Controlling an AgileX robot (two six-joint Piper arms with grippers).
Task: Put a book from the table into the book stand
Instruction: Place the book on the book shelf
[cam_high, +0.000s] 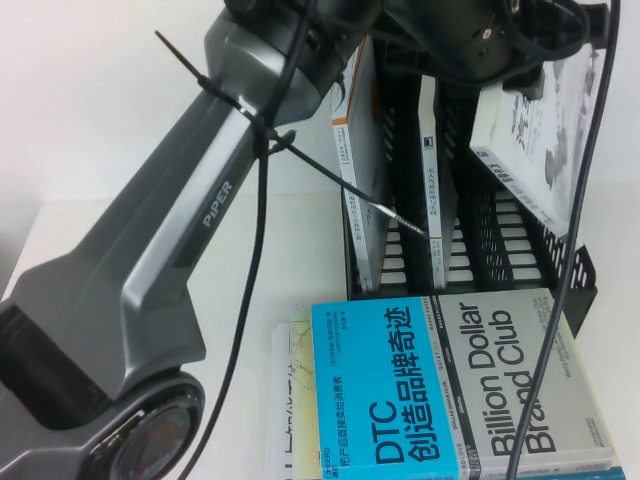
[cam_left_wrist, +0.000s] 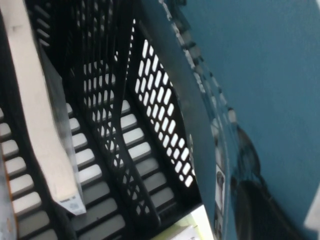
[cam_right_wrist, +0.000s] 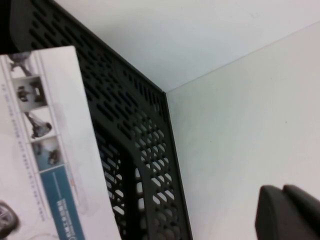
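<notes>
Nearest the high camera, at 7 o'clock, is the left arm's grey link (cam_high: 170, 270), running up toward 12 o'clock, where its wrist is lost behind the frame edge. The left gripper itself shows in the high view as dark fingers at the book's edge; its wrist view shows the book's (cam_high: 530, 140) dark teal back cover (cam_left_wrist: 260, 85) pressed close, so it is judged clamped on the book. The right gripper (cam_right_wrist: 290, 212) shows only as dark finger ends over the table (cam_high: 80, 130); it is closed.

The book hangs tilted at 2 o'clock, above the rightmost slot of the book stand (cam_high: 480, 230), not yet seated. Two slimmer white books (cam_high: 365, 170) occupy the other slots.

Assessment: large paperback, moderately heavy, glossy covers likely slippery, pages prone to sag. Best held near the spine or a top edge.
</notes>
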